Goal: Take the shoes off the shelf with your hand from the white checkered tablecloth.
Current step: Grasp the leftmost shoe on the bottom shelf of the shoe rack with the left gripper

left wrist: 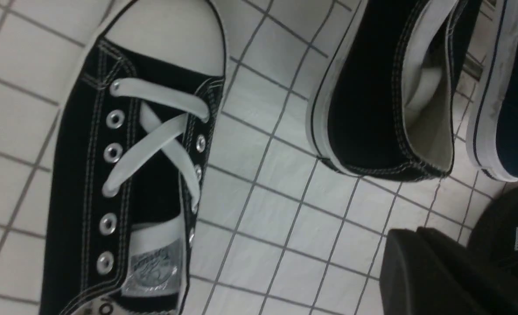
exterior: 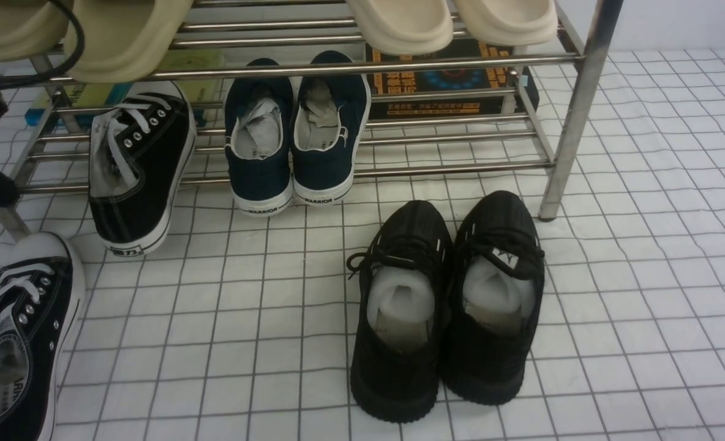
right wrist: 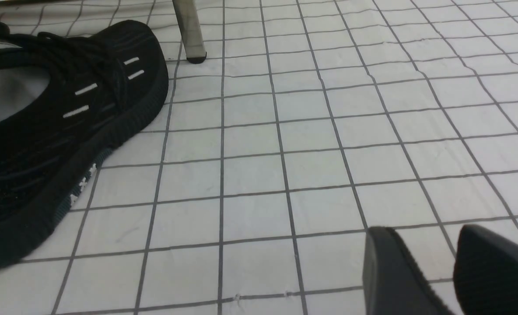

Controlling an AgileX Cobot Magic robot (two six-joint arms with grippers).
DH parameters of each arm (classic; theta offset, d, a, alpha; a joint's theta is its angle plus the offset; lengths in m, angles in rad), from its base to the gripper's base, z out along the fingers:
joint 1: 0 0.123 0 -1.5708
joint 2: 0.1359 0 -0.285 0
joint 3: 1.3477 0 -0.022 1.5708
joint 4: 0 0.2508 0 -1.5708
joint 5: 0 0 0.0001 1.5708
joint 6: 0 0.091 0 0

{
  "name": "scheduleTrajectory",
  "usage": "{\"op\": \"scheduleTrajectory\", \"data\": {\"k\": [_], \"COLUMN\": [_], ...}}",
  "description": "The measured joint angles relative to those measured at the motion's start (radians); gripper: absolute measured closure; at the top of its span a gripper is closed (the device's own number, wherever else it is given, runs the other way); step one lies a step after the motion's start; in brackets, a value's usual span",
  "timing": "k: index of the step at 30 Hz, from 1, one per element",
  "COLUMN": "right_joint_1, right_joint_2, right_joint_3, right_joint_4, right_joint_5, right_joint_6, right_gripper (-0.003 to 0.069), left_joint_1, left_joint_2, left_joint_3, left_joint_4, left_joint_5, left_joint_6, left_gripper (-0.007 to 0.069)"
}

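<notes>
Navy slip-ons say WARRIOR on heels. Right gripper fingers apart, holding nothing. Left gripper fingers: together.

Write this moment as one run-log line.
one black canvas white-laced sneaker on white checkered tablecloth; mate leaning on steel-tube shelf; right gripper open, empty

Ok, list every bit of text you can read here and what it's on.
"WARRIOR": heel strip of each of the navy slip-ons.
Too blurred or small to read: heel patch of the canvas sneaker propped on the shelf.
Tongue label and insole print of the other canvas sneaker.
Orange print on the dark box.
Tongue badge on the black knit sneakers.
</notes>
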Motion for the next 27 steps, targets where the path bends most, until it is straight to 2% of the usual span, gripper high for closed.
{"op": "scheduleTrajectory", "data": {"k": [3,4,7,8,9,11,13,19,22,26,27], "right_joint_1": [0.000,0.000,0.000,0.000,0.000,0.000,0.000,0.000,0.000,0.000,0.000], "right_joint_2": [0.000,0.000,0.000,0.000,0.000,0.000,0.000,0.000,0.000,0.000,0.000], "right_joint_3": [0.000,0.000,0.000,0.000,0.000,0.000,0.000,0.000,0.000,0.000,0.000], "right_joint_4": [0.000,0.000,0.000,0.000,0.000,0.000,0.000,0.000,0.000,0.000,0.000], "right_joint_5": [0.000,0.000,0.000,0.000,0.000,0.000,0.000,0.000,0.000,0.000,0.000], "right_joint_6": [0.000,0.000,0.000,0.000,0.000,0.000,0.000,0.000,0.000,0.000,0.000], "right_gripper": [0.0420,0.0420,0.0420,0.0420,0.0420,0.0420,0.0420,0.0420,0.0420,0.0420,0.0420], "left_joint_1": [-0.066,-0.071,-0.153,-0.156,-0.173,-0.182,-0.184,-0.184,-0.184,-0.184,-0.184], "left_joint_2": [0.044,0.047,0.088,0.090,0.107,0.128,0.158,0.242,0.291,0.311,0.308], "left_joint_3": [-0.014,-0.014,-0.014,-0.014,-0.014,-0.015,-0.016,-0.020,-0.020,-0.020,-0.020], "left_joint_4": [0.003,0.003,0.052,0.055,0.074,0.082,0.086,0.113,0.101,0.085,0.086], "left_joint_5": [-0.055,-0.065,-0.170,-0.176,-0.220,-0.259,-0.291,-0.338,-0.384,-0.367,-0.357], "left_joint_6": [0.002,0.002,0.001,0.001,0.001,0.001,0.001,0.001,0.001,0.001,0.001], "left_gripper": [0.0458,0.0449,0.0285,0.0285,0.0239,0.0208,0.0198,0.0226,0.0294,0.0536,0.0566]}}
